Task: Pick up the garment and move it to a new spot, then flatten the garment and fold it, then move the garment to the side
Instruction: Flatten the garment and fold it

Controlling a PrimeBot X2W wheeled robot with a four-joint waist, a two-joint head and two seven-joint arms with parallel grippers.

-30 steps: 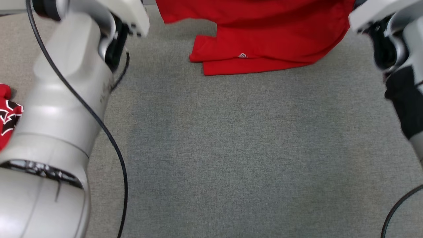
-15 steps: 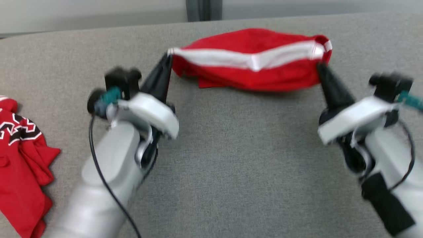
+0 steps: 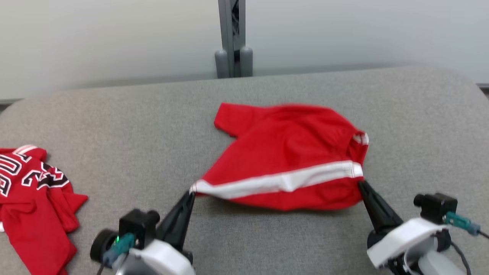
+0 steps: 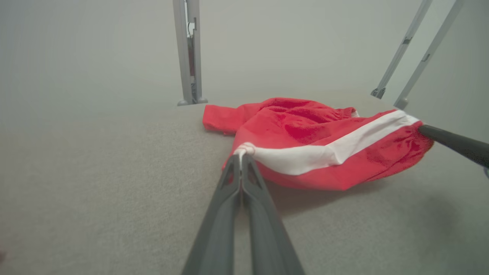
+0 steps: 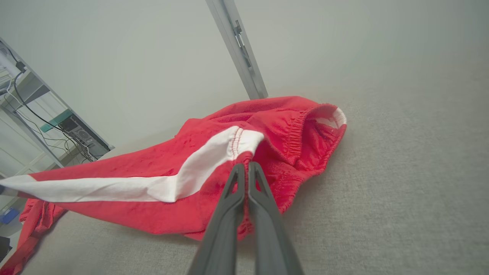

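Two grippers, both clenched on one red garment (image 3: 290, 152) with a white stripe. Left gripper (image 3: 190, 195) pinches the stripe's left end. Right gripper (image 3: 361, 185) pinches the right end, by the elastic waistband. Striped edge is taut between them, raised off the grey worktop (image 3: 114, 126). The rest of the cloth lies mid-worktop, trailing toward the far edge. One other garment, a red jersey (image 3: 34, 198) with black-white print, lies crumpled at the left edge, well apart. One upright grey post (image 3: 232, 38) stands behind the far edge.
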